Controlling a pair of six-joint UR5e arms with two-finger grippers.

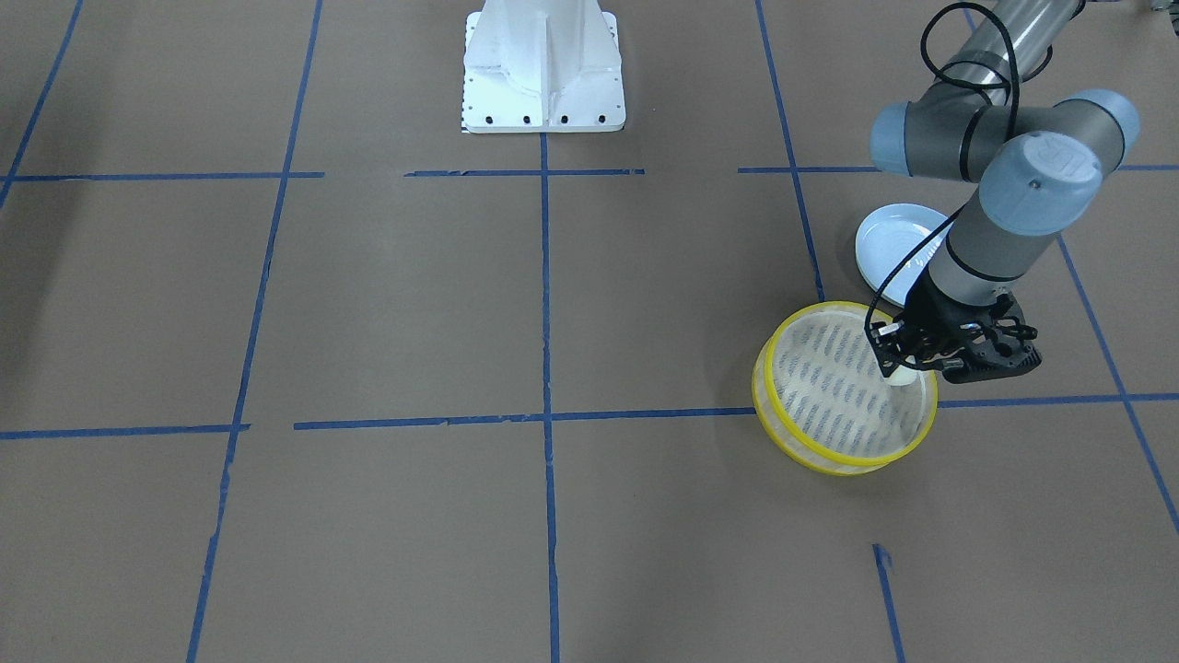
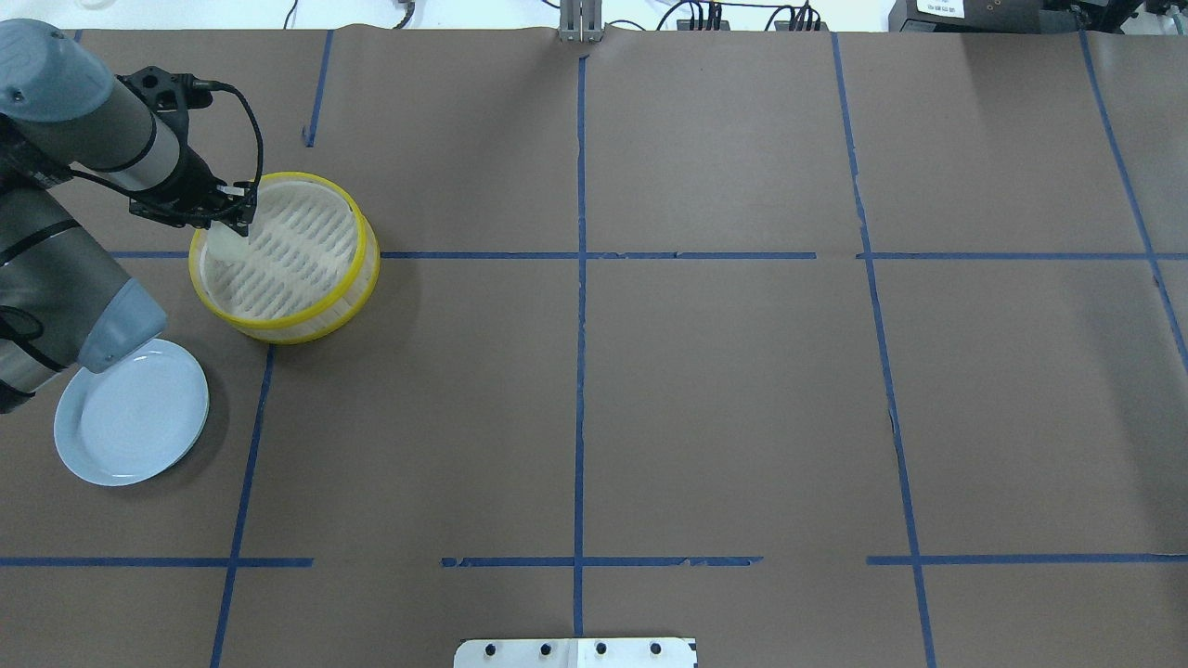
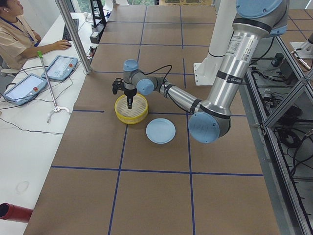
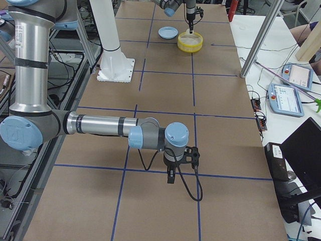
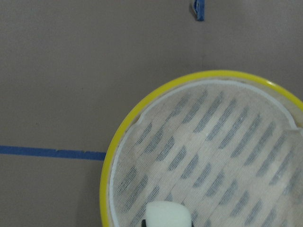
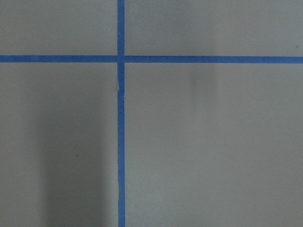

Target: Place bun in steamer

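The steamer point(image 1: 834, 460) with yellow rims stands on the brown paper on the robot's left side, seen also in the overhead view point(image 2: 278, 329) and the left wrist view point(image 5: 113, 156). My left gripper point(image 1: 898, 364) reaches down into the steamer by its rim and is shut on the cream-white bun point(image 1: 901, 374). The bun point(image 5: 168, 215) sits low over the slotted base, between the fingertips; it also shows in the overhead view point(image 2: 225, 247). My right gripper point(image 4: 170, 178) shows only in the exterior right view, pointing down at the table far from the steamer. I cannot tell if it is open or shut.
A pale blue plate point(image 2: 130, 413) lies empty beside the steamer, toward the robot, partly under the left arm's elbow. The white robot base point(image 1: 543, 83) is at the table's middle edge. An operator point(image 3: 14, 29) sits at a side desk with tablets.
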